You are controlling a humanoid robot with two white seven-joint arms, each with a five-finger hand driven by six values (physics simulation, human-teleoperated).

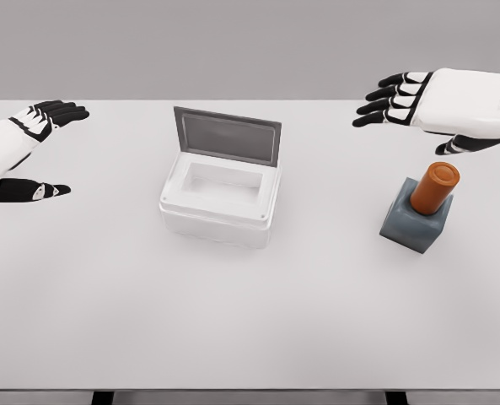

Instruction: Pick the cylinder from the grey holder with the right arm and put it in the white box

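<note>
An orange cylinder (434, 187) stands tilted in a grey holder (416, 223) at the right of the white table. My right hand (418, 114) hovers above and behind it, fingers spread and holding nothing, clear of the cylinder's top. The white box (222, 199) sits at the table's middle with its grey lid (227, 135) raised at the back and its inside bare. My left hand (39, 148) rests open at the far left, thumb low and fingers pointing right.
The white table (250, 321) stretches wide in front of the box and holder. Its front edge runs along the bottom of the view. A plain grey wall stands behind the table.
</note>
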